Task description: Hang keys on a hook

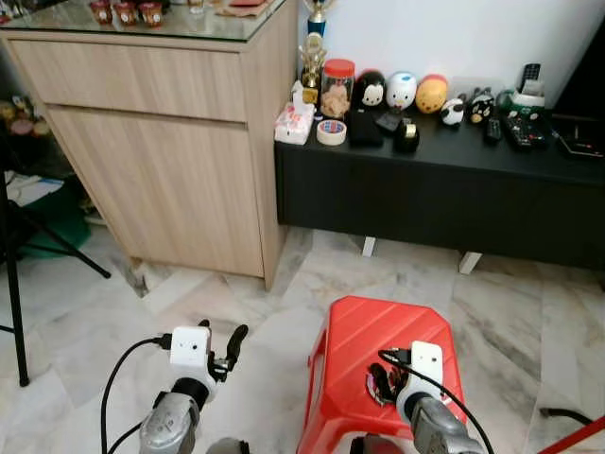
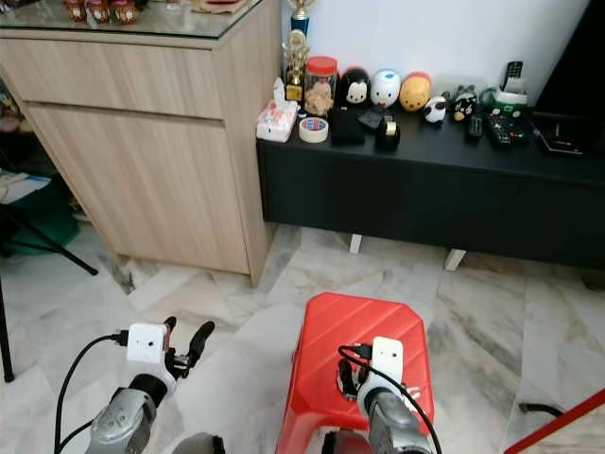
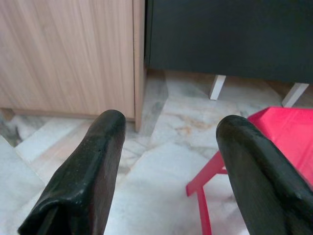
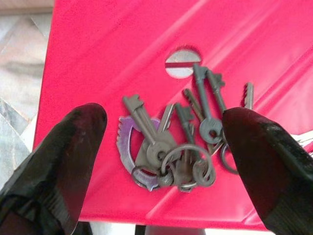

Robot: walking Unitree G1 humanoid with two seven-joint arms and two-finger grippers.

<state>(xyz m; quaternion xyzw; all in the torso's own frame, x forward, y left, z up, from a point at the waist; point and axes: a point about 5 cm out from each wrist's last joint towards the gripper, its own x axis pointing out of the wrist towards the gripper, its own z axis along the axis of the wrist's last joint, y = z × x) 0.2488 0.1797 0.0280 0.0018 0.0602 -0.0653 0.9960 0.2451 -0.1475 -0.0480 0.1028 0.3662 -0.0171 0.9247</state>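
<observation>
A bunch of grey metal keys (image 4: 178, 142) on rings lies flat on my red plastic stool (image 4: 107, 44), near its front edge.

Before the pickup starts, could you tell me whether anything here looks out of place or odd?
Only the bunch of keys: it lies splayed in a loose heap on the red stool, near one edge, rather than on any hook. The right gripper is open, straddling it; the left gripper is open over the marble floor. Nothing looks spilled or damaged.

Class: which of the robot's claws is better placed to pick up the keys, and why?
The right claw: it hovers open over the keys on the red stool. The left claw is open over bare floor, beside the stool.
</observation>
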